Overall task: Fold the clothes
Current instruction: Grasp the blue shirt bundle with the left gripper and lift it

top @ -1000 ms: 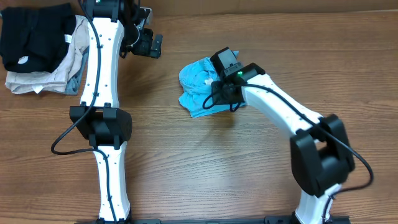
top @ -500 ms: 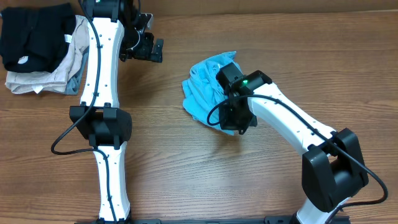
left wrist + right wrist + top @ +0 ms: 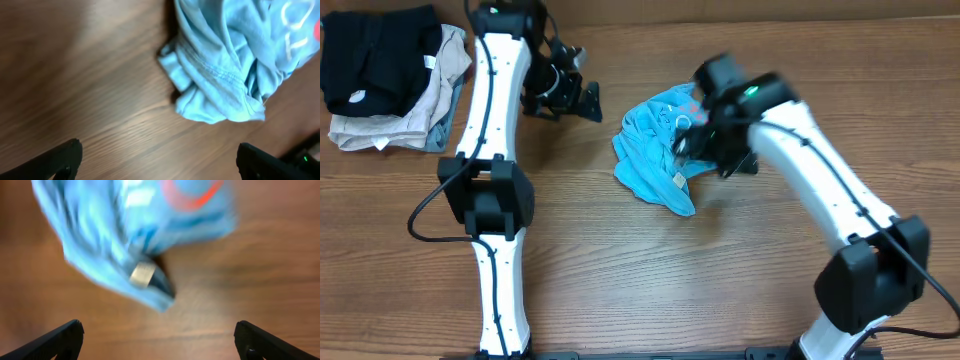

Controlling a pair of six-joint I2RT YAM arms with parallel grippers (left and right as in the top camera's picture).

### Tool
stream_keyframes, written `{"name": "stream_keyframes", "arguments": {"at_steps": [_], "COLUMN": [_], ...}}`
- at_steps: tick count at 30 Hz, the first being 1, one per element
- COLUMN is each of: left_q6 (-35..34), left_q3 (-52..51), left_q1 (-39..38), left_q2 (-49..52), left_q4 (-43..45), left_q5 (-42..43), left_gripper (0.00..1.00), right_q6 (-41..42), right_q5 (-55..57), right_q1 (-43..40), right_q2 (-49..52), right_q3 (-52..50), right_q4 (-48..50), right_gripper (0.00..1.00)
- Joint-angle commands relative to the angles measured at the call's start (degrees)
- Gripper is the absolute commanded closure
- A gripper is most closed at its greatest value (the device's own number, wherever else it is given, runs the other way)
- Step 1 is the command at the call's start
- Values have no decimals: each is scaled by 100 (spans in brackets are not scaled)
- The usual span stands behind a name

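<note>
crumpled blue shirt mid-bench, both claws spread

overhead: the light blue t-shirt (image 3: 650, 155) lies in a bunched heap near the middle of the wooden bench (image 3: 620, 270), not folded. the left claw (image 3: 578, 97) sits just off the heap's upper left, apart from the cloth. the right claw (image 3: 705, 140) is blurred and hangs at the heap's right edge. this view does not settle whether it touches the fabric. far off at the bench's back left corner, a black garment (image 3: 375, 55) rests on a beige garment (image 3: 435, 95), well apart from the shirt.

left wrist: the left claw (image 3: 157, 147) is spread wide, its two dark fingers (image 3: 57, 160) in the bottom corners with only bare wood between them. the t-shirt (image 3: 225, 65) fills the upper right, with a stitched hem folded over itself. pale lettering (image 3: 292, 27) shows near the right edge.

right wrist: the picture is smeared. the right claw (image 3: 157, 326) is spread wide and pinches nothing, with bare wood between its tips. beyond them lies the t-shirt (image 3: 115, 235), with a small white tag (image 3: 142, 274) on its near edge and a red-orange curved mark (image 3: 192, 194) at the top.
</note>
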Motion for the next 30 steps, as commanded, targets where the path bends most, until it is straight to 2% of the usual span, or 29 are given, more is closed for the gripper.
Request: {"name": "stream_keyframes", "arguments": {"at_steps": [1, 8, 12, 15, 24, 30], "left_q6": [144, -544, -1239, -1510, -1751, -1746], "left_q3": [-708, -1530, -1600, -1628, -2159, -2452], "left_q1": [-413, -1108, -1355, -1462, -1517, -1523], "left_q2": [13, 13, 13, 13, 13, 13], "left_q4": [356, 1357, 1742, 1886, 1947, 2085], "left_q5": [363, 260, -289, -590, -1296, -1364], "left_gripper": [0, 0, 0, 0, 0, 1], "right_q6": [-24, -22, -26, -35, -48, -44], "right_q5": [197, 175, 177, 181, 181, 177], "right_q1": [-723, -1694, -1928, -1950, -1950, -1950], "right_q2": [-63, -63, -63, -63, -63, -63], "right_q3": [299, 297, 295, 291, 291, 291], "right_q4": [-46, -262, -372, -352, -323, -293], "right_gripper": [0, 0, 0, 0, 0, 0]}}
